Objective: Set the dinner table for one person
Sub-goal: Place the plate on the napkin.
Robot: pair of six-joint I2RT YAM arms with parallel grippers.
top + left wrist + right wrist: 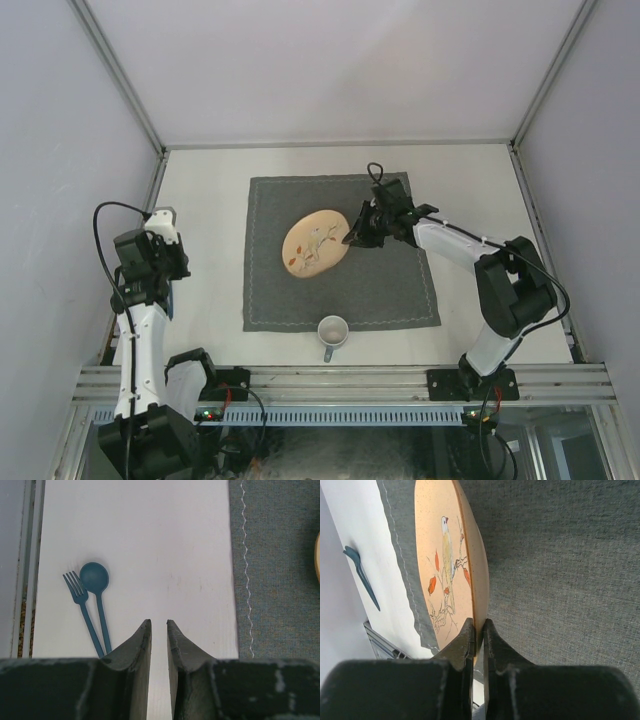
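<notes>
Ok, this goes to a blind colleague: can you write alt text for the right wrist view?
The right gripper is shut on the rim of a tan plate painted with a bird on a branch, over a dark grey cloth. Beyond the cloth's stitched edge, a blue utensil lies on the dinner table.

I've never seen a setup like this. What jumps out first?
A tan plate painted with a bird sits over the middle of a dark grey cloth, pinched at its rim by the right hand. A blue fork and spoon lie side by side on the white table, left of the cloth. A mug stands at the cloth's near edge.
</notes>
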